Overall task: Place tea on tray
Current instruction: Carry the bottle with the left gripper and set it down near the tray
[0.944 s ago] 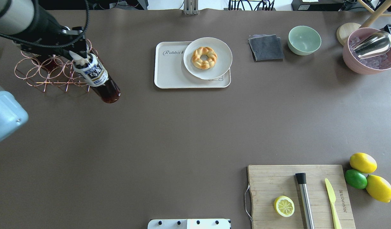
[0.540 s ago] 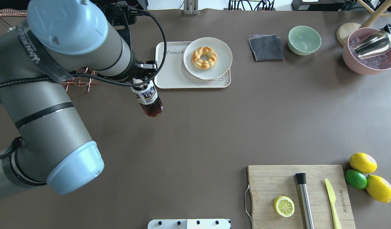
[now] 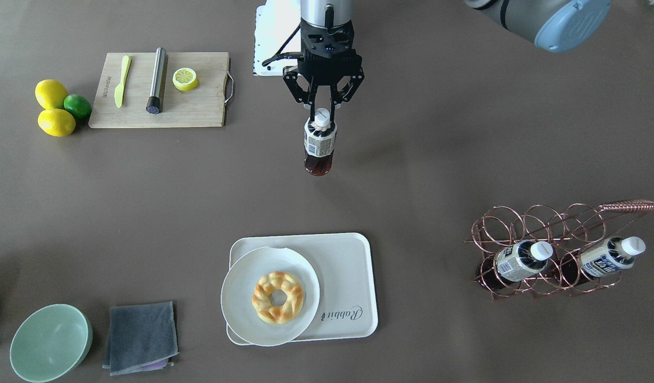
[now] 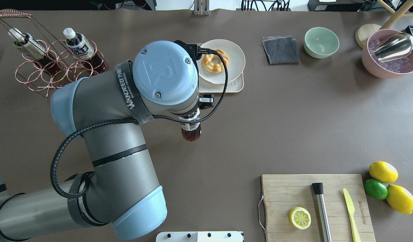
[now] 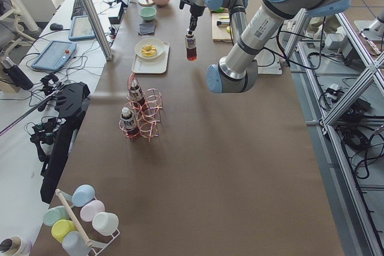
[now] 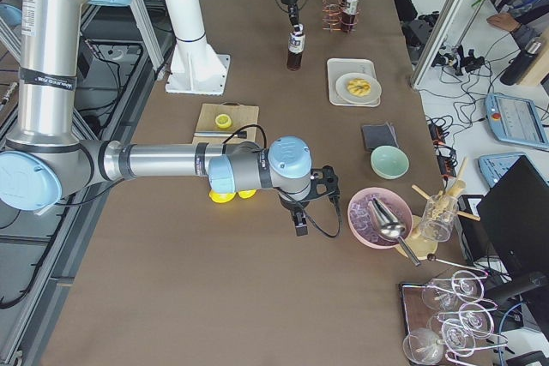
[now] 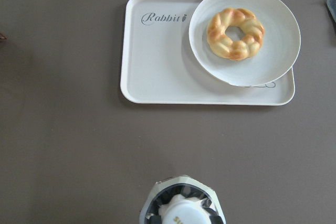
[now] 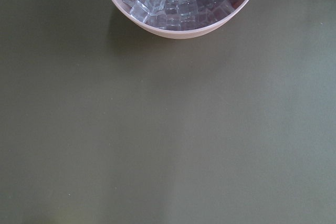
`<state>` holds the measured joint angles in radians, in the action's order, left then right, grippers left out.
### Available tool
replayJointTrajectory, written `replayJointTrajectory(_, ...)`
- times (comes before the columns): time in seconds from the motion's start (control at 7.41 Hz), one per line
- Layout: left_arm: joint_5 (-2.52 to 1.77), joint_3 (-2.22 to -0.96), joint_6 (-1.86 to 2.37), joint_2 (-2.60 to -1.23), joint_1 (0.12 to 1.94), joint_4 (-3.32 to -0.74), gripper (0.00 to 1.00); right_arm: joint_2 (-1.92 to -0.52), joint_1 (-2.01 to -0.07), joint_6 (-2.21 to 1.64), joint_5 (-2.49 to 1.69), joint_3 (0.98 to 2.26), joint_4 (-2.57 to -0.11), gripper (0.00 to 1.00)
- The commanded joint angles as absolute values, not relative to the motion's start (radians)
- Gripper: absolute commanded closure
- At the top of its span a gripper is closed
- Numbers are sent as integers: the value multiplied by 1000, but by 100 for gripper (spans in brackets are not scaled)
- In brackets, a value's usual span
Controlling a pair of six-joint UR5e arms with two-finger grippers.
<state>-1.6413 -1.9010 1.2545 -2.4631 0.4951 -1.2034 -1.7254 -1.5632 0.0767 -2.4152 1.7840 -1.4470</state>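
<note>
Left pincer [image 3: 323, 110]: fingers clamped at the white cap of the tea [image 3: 319, 142], which hangs upright, seemingly clear of the table [image 3: 465, 133]. Change: a moment ago the bottle was at the copper rack [image 3: 539, 234]. It now hangs on the robot's side of the tray [image 3: 353, 260], apart from it. Judgement: transport under way, placing not done. Legible: "Rabbit" on the tray's bare half; the bottle's label print is unreadable. Right pincer [image 6: 300, 222]: empty; whether open or closed cannot be told.
</note>
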Motion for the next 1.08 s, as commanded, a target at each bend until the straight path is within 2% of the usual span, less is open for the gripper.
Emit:
replayJointTrajectory(0.0,-1577,-1890,1264,-2468,423,-1207,100,-1726,-1563,78,-2418,1786,-1447,0)
replayJointTrajectory(0.67,-1577,-1893,1290,-2447,397,-1252,100,-1724,-1563,75,-2418,1792,-1445,0)
replayJointTrajectory(0.81,-1577,-1890,1289,-2428,397,-1267,83,-1723,-1563,74,-2418,1793,-1445,0)
replayJointTrajectory(0.94,-1577,-1893,1289,-2425,397,-1275,52,-1718,-1563,69,-2418,1796,-1445,0)
